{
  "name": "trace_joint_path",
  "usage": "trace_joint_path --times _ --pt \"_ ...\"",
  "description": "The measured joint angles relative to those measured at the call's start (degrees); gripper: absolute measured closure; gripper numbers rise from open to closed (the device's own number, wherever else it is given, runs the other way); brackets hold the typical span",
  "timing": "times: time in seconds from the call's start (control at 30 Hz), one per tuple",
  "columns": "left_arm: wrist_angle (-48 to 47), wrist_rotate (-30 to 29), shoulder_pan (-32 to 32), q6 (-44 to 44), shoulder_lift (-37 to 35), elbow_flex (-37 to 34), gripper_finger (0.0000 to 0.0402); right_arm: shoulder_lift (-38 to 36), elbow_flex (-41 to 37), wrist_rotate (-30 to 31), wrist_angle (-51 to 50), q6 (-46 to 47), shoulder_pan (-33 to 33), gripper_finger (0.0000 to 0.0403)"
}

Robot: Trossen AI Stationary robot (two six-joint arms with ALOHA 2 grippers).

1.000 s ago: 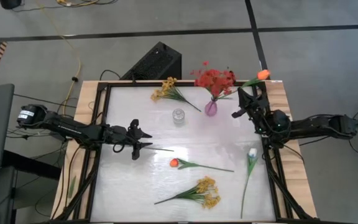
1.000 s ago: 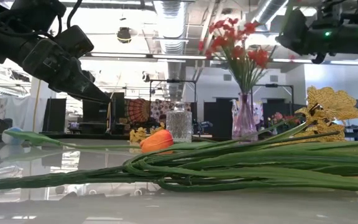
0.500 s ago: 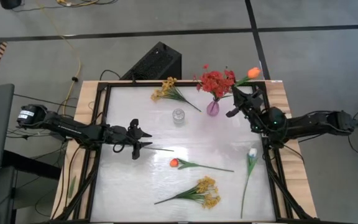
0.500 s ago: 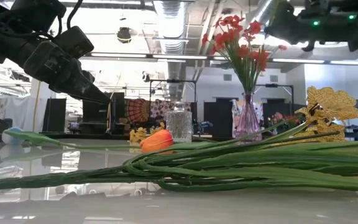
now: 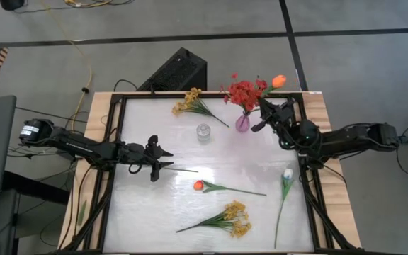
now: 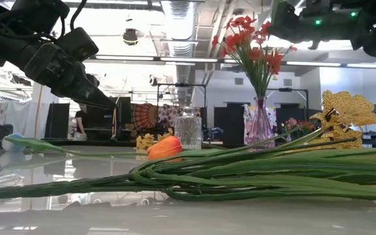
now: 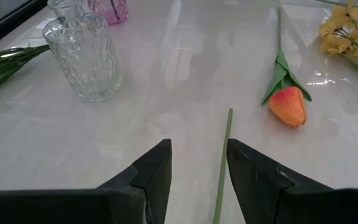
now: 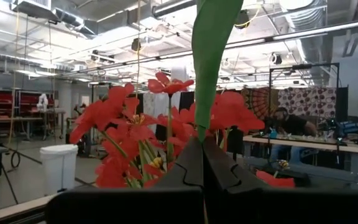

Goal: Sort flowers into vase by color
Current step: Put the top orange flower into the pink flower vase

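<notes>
High view: we judge the step in hand to be carrying an orange tulip (image 5: 279, 81); the right gripper (image 5: 266, 113) sits beside the pink vase (image 5: 242, 123) of red flowers (image 5: 244, 93) at 1 o'clock, and the next move calls for choosing the right vessel. The left gripper (image 5: 163, 159) waits at 9 o'clock, the clear jar (image 5: 203, 132) at 12. Low view: the right arm hangs to the right of the red blooms. Left wrist view: fingers (image 7: 157, 168) spread, a bare stem (image 7: 223, 163) between them. Right wrist view: fingers (image 8: 185, 169) pressed together, pinching the tulip's green stem (image 8: 211, 43).
</notes>
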Motion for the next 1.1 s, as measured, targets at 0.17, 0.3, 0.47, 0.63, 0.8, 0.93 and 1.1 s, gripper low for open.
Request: trace_joint_path --times 0.17,0.3,0.47,0.63,0.8,0.93,1.1 --pt "-0.1 0.0 0.0 -0.1 0.0 0.0 0.0258 0.0 0.1 0.0 0.0 -0.1 0.0 0.0388" --pt "-0.1 0.0 0.0 -0.1 0.0 0.0 0.0258 0.0 0.1 0.0 0.1 -0.2 0.0 0.0388" --pt "-0.1 0.0 0.0 -0.1 0.0 0.0 0.0258 0.0 0.1 0.0 1.4 -1.4 0.0 0.0388" --pt "-0.1 -0.1 0.0 -0.1 0.0 0.0 0.0258 0.0 0.1 0.0 2.2 -1.7 0.0 0.0388" --pt "-0.1 -0.1 0.0 -0.1 0.0 0.0 0.0258 0.0 0.1 0.0 2.3 -1.0 0.0 0.0388" --pt "-0.5 -0.1 0.0 -0.1 0.0 0.0 0.0258 -0.1 0.1 0.1 3.2 0.7 0.0 0.0388" --pt "-1.0 -0.1 0.0 -0.1 0.0 0.0 0.0258 -0.1 0.1 0.5 3.5 1.8 -0.4 0.0388"
